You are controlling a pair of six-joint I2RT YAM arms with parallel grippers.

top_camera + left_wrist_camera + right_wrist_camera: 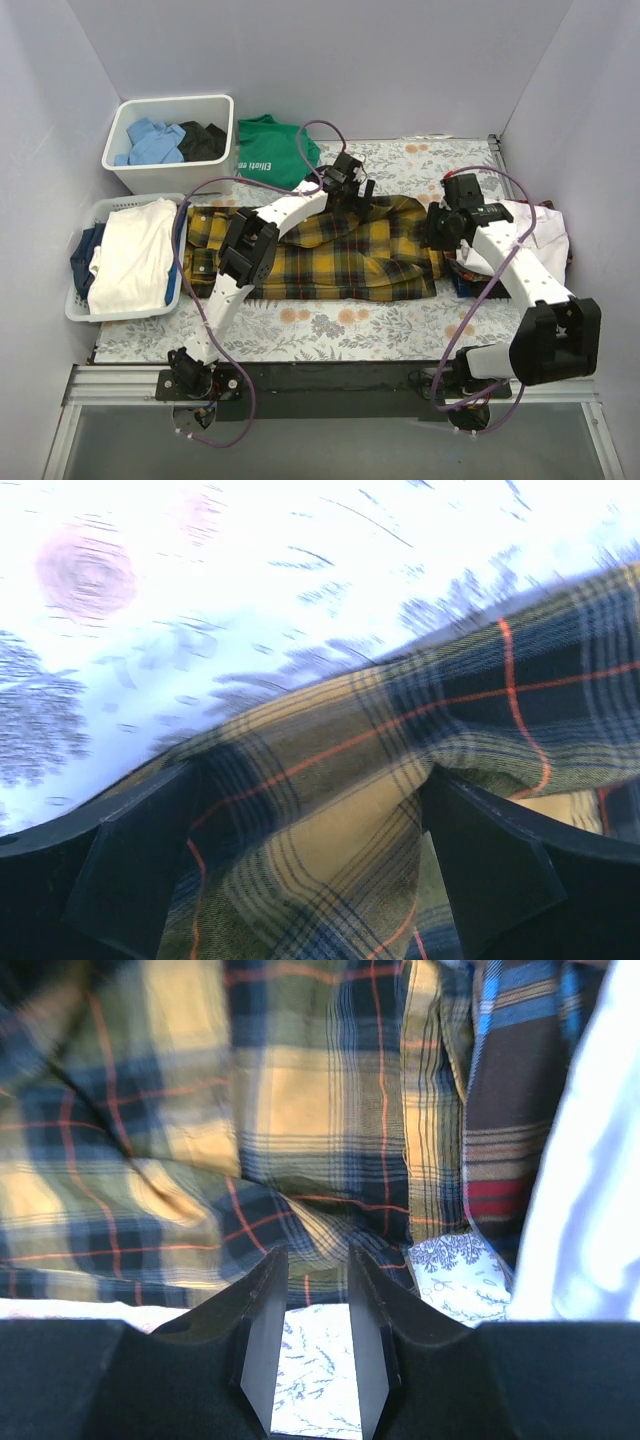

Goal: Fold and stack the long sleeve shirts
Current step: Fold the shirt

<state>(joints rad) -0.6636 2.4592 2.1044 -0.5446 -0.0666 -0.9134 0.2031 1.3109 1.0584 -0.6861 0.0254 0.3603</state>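
The left gripper (pixel 310 780) stands wide open at the far edge of the yellow-and-black plaid shirt (pixel 340 255). A bunched ridge of that plaid cloth lies between its 2 fingers (pixel 140 870) without filling the gap. The right gripper (pixel 313 1260) is at the shirt's right end with its jaws narrow. The hem lies below the fingertips, and bare floral tablecloth (pixel 330 320) shows through the slit lower down. The hem is not pinched.

The plaid shirt is spread crosswise over the middle of the table, rumpled, its left end just beside the basket. A white shirt (pixel 535 230) lies at the table's right end, partly under the right arm. A dark striped garment (pixel 505 1110) lies between the white shirt and the plaid one, touching both.

There are 2 containers, both on the left. The white tub (pixel 175 100) at the far corner holds a light blue garment (pixel 152 142) and a black one (pixel 205 140) side by side. The white slatted basket (pixel 120 312) nearer the arms holds a cream-white garment (pixel 135 250) heaped on top of a navy one (pixel 83 262), which shows at the basket's left side.

A green T-shirt (pixel 270 150) with white lettering lies on the table just beside the tub, beyond the plaid shirt.

Counted: 2 arms, 2 containers, 1 plaid shirt, 1 white shirt on the table, 1 striped garment, 1 green T-shirt, and 4 garments in the containers — 2 in each.
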